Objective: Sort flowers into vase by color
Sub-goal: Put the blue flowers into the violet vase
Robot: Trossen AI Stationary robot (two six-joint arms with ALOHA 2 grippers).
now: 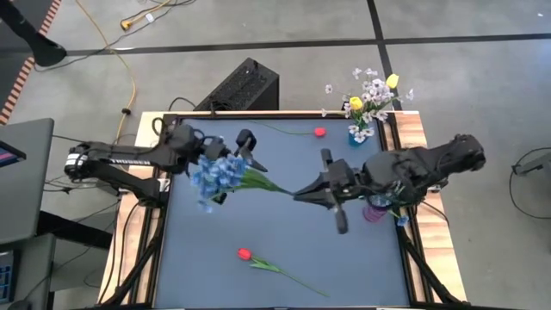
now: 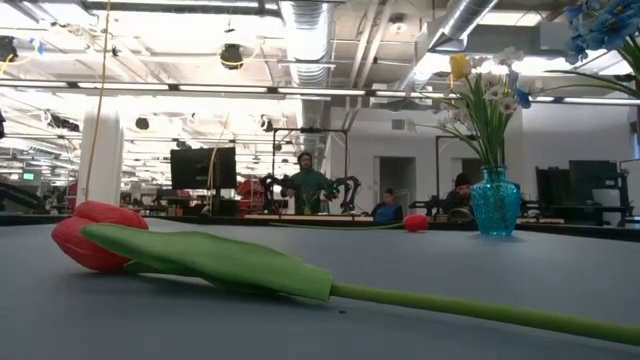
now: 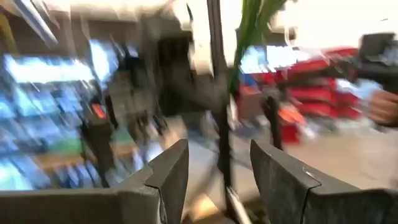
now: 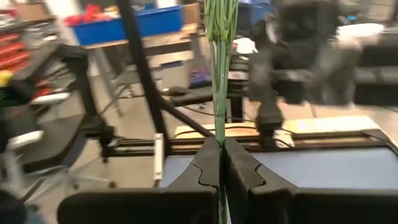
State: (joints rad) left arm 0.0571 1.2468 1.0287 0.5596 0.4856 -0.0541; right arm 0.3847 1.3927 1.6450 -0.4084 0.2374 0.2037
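A bunch of blue flowers (image 1: 217,176) on green stems (image 1: 267,183) hangs above the dark table's middle. My right gripper (image 1: 301,194) is shut on the stems. My left gripper (image 1: 247,151) stands open beside the blue heads, one finger on their far side and one on their near side, fingers apart (image 3: 217,174). One red flower (image 1: 244,254) lies flat near the front edge (image 2: 100,235). Another red flower (image 1: 320,132) lies at the far edge. A blue vase (image 1: 360,134) at the far right holds white and yellow flowers. My right gripper pinches the green stems between its two fingers (image 4: 219,146), near their bare lower end. The fingers come about level from the table's right. The stems run on past the fingertips toward the left arm, and the blue heads hang clear of the table.
A pink vase (image 1: 376,211) with a blue flower stands under my right arm at the table's right edge. The blue vase (image 2: 493,205) stands at the far right corner. A black box (image 1: 244,86) sits on the floor beyond the far edge. People show in the room behind.
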